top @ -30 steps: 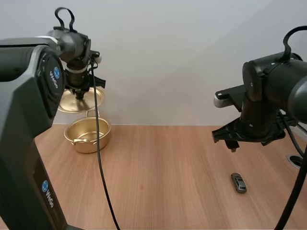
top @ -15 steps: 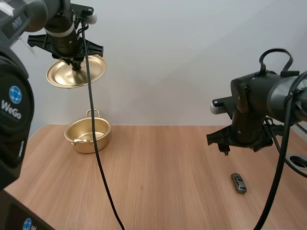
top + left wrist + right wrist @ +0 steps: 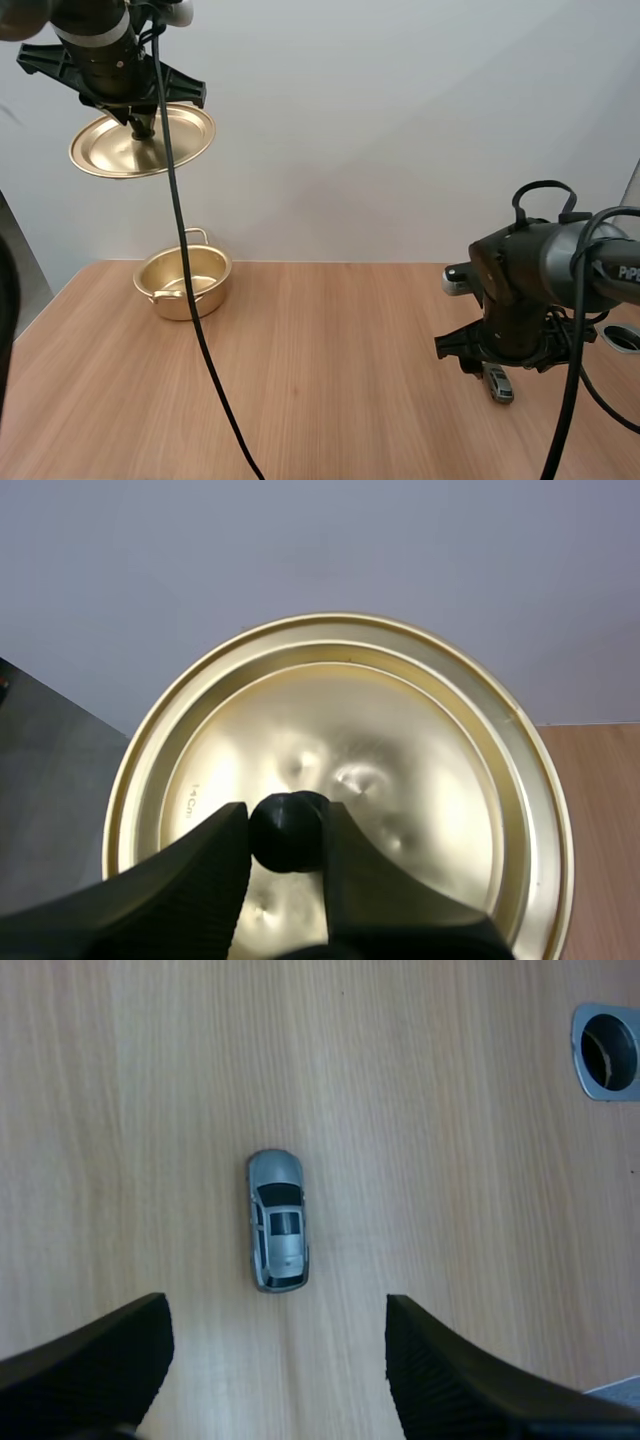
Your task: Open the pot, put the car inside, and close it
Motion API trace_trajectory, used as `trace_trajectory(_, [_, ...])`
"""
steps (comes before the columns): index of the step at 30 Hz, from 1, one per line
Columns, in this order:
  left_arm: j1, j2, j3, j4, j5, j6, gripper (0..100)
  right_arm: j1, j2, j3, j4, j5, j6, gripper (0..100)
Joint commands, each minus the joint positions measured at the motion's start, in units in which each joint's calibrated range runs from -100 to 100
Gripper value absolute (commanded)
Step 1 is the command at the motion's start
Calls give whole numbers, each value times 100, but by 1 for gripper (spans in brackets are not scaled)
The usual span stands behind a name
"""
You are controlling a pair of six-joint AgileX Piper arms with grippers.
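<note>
The gold pot (image 3: pixel 184 282) stands open at the table's far left. High above it my left gripper (image 3: pixel 143 126) is shut on the black knob (image 3: pixel 287 831) of the gold lid (image 3: pixel 142 139), which hangs tilted in the air; its fingers (image 3: pixel 208 865) pinch the knob from both sides. At the right, my right gripper (image 3: pixel 275 1345) is open and hovers low over the small silver toy car (image 3: pixel 277 1220), which lies flat on the wood between and just ahead of the fingertips (image 3: pixel 420 1355). From above the car (image 3: pixel 498 384) peeks out beside the right arm.
A round metal-rimmed hole (image 3: pixel 607 1036) is set in the table near the right edge (image 3: pixel 622 336). Bare wood spans the stretch between pot and car.
My left gripper has lifted the lid higher and further left, away from the pot. My right arm has dropped down over the car.
</note>
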Motion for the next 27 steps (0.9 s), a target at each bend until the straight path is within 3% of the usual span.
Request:
trace_trajectory(1, [1, -45, 3, -17, 0, -4, 0, -1, 3, 9, -51, -35, 41, 100])
trace_trajectory(16, [1, -348, 3, -48, 0, 69, 0, -160, 64, 97, -40, -965, 125, 100])
trace_trajectory(27, [1, -480, 3, -48, 0, 211, 0, -160, 1311, 85, -426, -1130, 222, 100])
